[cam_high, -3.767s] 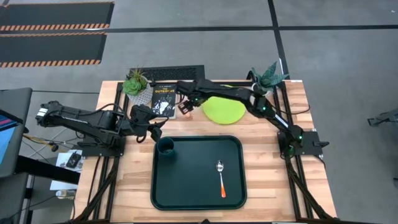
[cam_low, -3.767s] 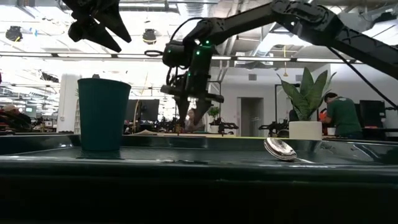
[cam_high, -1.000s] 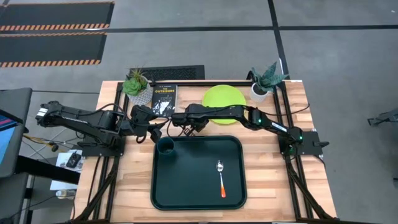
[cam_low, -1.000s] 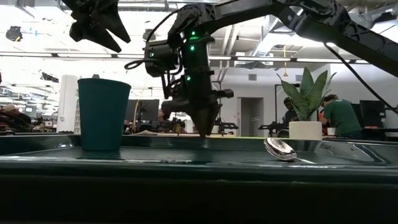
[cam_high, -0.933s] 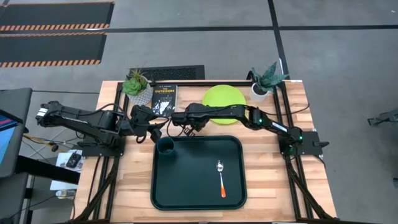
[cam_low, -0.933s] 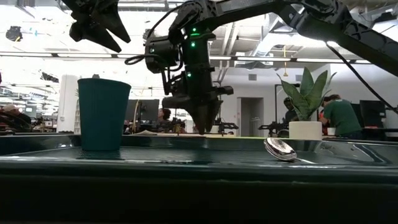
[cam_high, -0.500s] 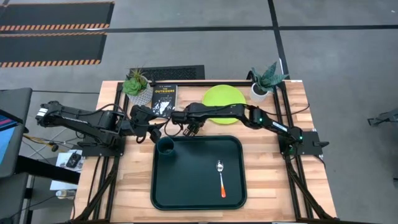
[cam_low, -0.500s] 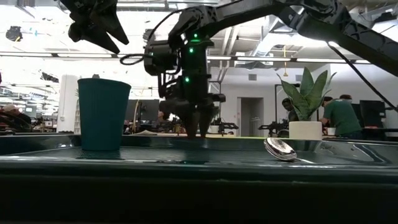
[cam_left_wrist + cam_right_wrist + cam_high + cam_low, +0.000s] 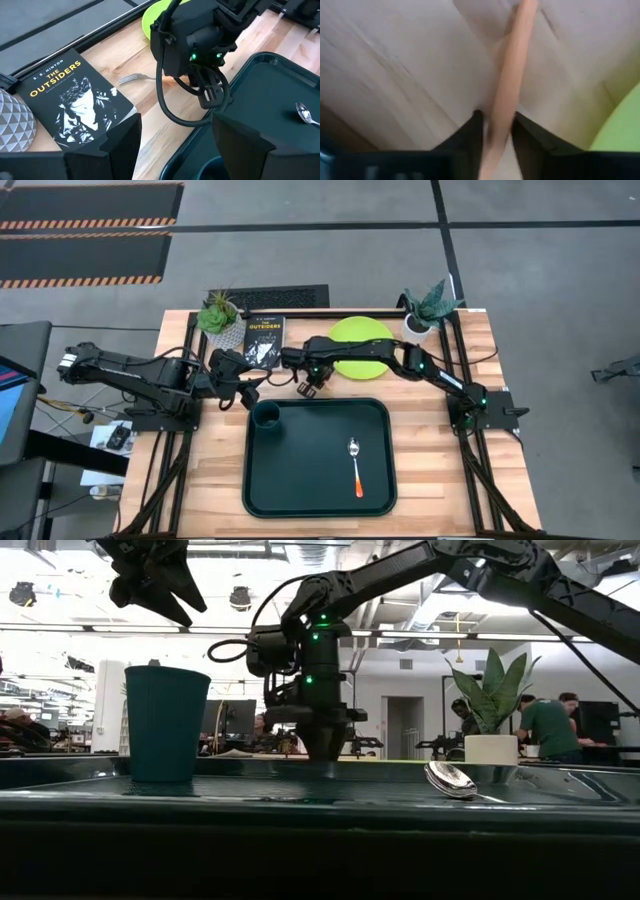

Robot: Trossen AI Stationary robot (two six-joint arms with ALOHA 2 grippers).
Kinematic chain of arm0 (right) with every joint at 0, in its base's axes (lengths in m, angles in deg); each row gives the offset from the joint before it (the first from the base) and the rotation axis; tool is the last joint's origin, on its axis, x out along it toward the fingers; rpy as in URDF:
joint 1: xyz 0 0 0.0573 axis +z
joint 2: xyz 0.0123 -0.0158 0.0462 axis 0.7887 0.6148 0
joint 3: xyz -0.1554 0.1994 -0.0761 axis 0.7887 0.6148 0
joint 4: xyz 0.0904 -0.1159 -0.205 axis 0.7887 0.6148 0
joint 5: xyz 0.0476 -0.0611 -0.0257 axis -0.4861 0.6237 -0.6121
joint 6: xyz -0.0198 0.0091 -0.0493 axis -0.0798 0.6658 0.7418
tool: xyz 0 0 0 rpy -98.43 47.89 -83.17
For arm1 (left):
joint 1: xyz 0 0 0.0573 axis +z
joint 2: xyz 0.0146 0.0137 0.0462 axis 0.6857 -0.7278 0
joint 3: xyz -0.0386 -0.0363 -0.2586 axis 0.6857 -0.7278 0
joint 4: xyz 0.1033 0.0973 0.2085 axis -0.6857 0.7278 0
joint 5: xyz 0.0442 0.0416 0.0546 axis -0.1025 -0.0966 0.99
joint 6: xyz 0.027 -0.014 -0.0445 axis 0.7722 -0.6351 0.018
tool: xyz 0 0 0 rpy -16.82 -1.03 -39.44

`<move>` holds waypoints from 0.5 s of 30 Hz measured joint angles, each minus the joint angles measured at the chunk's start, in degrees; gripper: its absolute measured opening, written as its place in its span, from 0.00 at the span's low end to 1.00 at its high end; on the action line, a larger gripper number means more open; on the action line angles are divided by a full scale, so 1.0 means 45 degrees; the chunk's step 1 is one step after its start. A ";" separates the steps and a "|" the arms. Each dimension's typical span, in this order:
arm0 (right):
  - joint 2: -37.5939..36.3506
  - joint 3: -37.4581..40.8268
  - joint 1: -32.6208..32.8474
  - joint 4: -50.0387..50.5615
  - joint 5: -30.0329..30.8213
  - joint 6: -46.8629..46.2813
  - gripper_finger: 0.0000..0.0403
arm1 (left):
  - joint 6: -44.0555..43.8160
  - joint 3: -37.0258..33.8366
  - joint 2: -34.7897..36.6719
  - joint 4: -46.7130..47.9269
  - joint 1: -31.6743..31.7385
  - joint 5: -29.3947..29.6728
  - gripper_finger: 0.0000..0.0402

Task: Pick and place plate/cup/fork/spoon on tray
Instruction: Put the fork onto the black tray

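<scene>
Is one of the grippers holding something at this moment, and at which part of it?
The right gripper has its fingers on both sides of the fork, at its orange handle, on the wood. The left gripper holds nothing.

Robot lab — caged workbench (image 9: 420, 470), hazard-taped floor (image 9: 85, 225)

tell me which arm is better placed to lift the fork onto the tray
Right. The right hand is already down over the fork, its handle between the fingers, just beyond the tray. The left hand hangs by the cup, not over it.
</scene>
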 joint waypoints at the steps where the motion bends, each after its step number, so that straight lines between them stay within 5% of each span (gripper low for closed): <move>1: 0.0003 0.0000 0.0002 0.0002 0.0028 -0.0054 0.21 | 0.0000 0.0000 0.0000 0.0000 -0.0001 0.0000 0.57; 4: -0.0006 0.0006 0.0002 0.0056 0.0291 -0.0258 0.07 | 0.0000 0.0000 0.0000 0.0000 0.0000 0.0031 0.57; 15: -0.1502 0.0199 0.0051 0.1554 0.0937 -0.0957 0.08 | -0.0015 0.0000 0.0005 -0.0007 0.0000 0.0284 0.57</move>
